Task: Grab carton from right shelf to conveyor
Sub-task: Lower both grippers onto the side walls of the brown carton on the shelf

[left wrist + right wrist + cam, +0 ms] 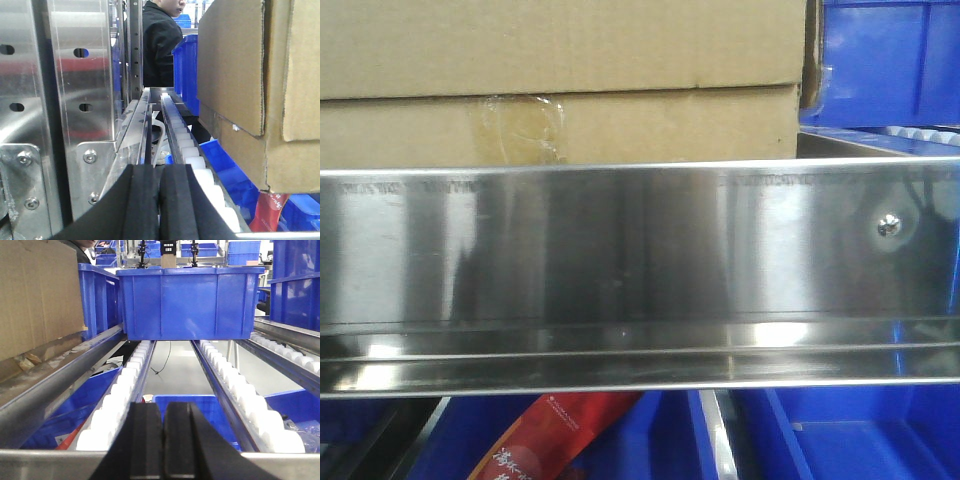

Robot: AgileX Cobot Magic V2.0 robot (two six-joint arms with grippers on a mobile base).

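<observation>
The brown carton [560, 90] sits on the shelf behind its shiny steel front rail [620, 250], a patch of clear tape on its face. In the left wrist view the carton [260, 90] fills the right side, and my left gripper [159, 197] is shut and holds nothing, just left of it by the roller track. In the right wrist view the carton [37, 295] stands at the far left, while my right gripper [163, 435] is shut and holds nothing at the rail between two roller tracks. The conveyor is out of view.
A blue bin [190, 295] rests on the white rollers [120, 400] straight ahead of the right gripper, with more bins [890, 60] to the right and below. Steel uprights [65, 100] stand left of the left gripper. A person in black [160, 40] is behind the rack.
</observation>
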